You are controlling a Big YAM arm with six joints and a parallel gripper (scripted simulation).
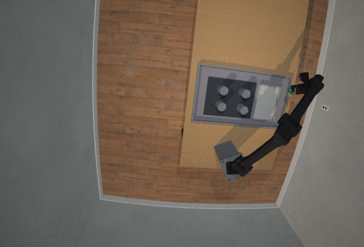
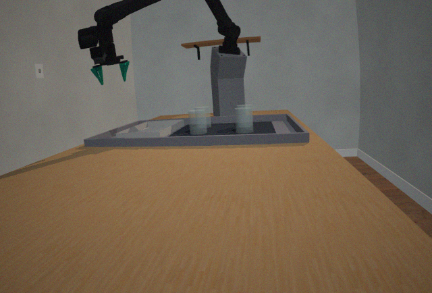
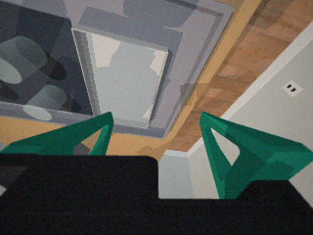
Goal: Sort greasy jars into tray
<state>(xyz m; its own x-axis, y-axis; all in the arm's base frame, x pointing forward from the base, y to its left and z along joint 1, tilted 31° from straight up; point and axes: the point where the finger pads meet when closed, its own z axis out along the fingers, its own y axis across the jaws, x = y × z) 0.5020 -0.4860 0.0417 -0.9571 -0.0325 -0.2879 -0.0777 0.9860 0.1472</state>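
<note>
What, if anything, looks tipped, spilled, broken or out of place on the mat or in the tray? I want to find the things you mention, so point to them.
Nothing stands out. All four jars [image 1: 222, 90] [image 2: 244, 120] stand upright and apart on the dark mat [image 1: 212, 85], and the tray [image 1: 256, 100] [image 3: 165, 73] beside it holds no jar. No break or spill shows.

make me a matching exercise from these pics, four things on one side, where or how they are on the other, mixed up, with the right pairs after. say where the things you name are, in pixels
1. glass jars [image 1: 222, 90] [image 2: 244, 120] [image 3: 46, 102]
2. tray [image 1: 277, 98] [image 2: 176, 128] [image 3: 83, 59]
3. gripper [image 1: 291, 90] [image 2: 113, 83] [image 3: 156, 117]
4. drying mat [image 1: 232, 100] [image 2: 261, 127] [image 3: 64, 34]

A. open, up in the air
B. pale, next to the mat, no jar inside
C. dark, flat, under the jars
D. standing in two rows of two

Right pairs: 1-D, 2-B, 3-A, 4-C
</note>
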